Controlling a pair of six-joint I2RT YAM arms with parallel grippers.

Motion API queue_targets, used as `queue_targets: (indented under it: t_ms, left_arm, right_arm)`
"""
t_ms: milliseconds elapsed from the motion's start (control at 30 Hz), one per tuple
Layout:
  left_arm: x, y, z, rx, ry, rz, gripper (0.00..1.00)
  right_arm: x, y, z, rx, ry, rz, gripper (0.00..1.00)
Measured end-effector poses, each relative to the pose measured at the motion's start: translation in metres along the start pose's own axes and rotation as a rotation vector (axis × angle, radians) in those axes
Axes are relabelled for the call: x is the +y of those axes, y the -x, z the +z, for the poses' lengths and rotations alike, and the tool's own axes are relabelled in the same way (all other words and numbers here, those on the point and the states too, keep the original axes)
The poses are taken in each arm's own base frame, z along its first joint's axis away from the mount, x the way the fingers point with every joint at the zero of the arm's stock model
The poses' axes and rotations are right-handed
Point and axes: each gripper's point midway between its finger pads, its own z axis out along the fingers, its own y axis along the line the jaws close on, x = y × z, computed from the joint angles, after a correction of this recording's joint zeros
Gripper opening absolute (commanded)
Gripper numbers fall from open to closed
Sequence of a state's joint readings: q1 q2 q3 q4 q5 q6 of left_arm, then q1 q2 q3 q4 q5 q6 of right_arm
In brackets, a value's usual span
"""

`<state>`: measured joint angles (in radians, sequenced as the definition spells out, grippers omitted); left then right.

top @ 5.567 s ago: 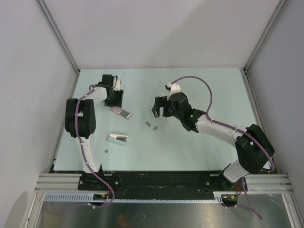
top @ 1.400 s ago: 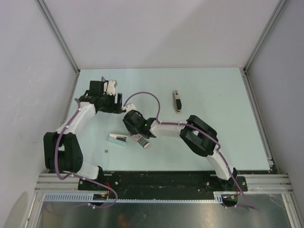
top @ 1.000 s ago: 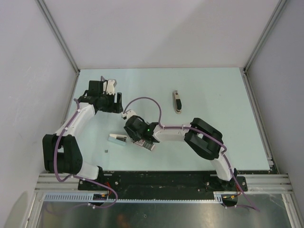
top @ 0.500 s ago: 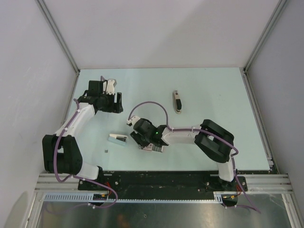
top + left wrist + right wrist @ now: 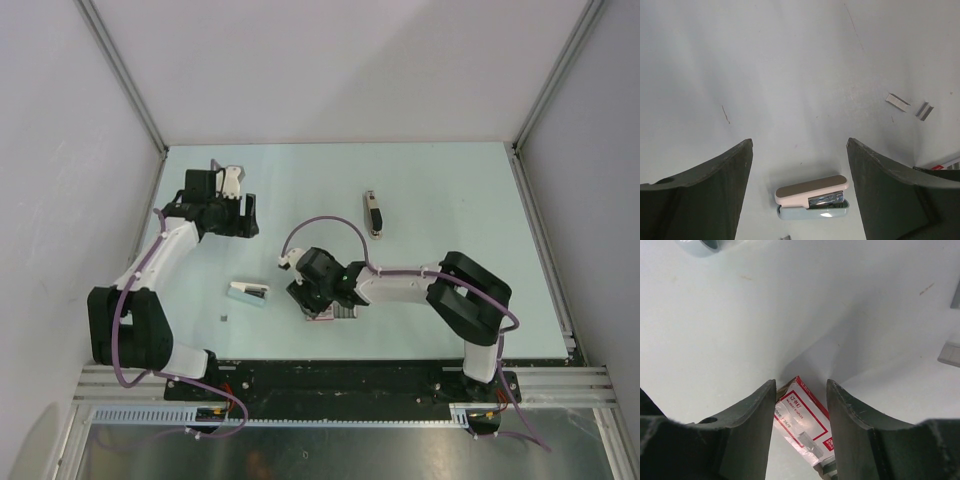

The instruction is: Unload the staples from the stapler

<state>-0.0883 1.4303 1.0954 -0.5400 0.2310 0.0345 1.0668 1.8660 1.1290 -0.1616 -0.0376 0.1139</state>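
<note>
Pale green table (image 5: 450, 180): stapler (image 5: 372, 214) lies alone at far centre, well apart from both arms, with staple strips (image 5: 897, 102) loose on the surface, so we judge unloading largely done but can't see inside it; right gripper (image 5: 800, 385) pinches the red-and-white box (image 5: 802, 422), left gripper (image 5: 799, 142) spread, empty.

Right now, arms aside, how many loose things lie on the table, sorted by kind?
Black stapler: 1
White-and-teal oblong object: 1
Red-and-white box: 1
Loose staple strips: 2
Small grey bit, too small to identify: 1
Total: 6
</note>
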Motion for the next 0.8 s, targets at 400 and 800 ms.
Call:
queue_targets:
  t_ms: [400,800]
  left_arm:
    - [-0.001,-0.003,0.0,0.002,-0.002,0.004,0.81]
    - [-0.023,-0.017,0.006,0.038,-0.032,0.07,0.81]
  right_arm:
    - [-0.013,-0.013,-0.012,0.016,-0.015,0.012,0.5]
    - [-0.032,-0.025,-0.025,0.048,-0.071,0.033,0.52]
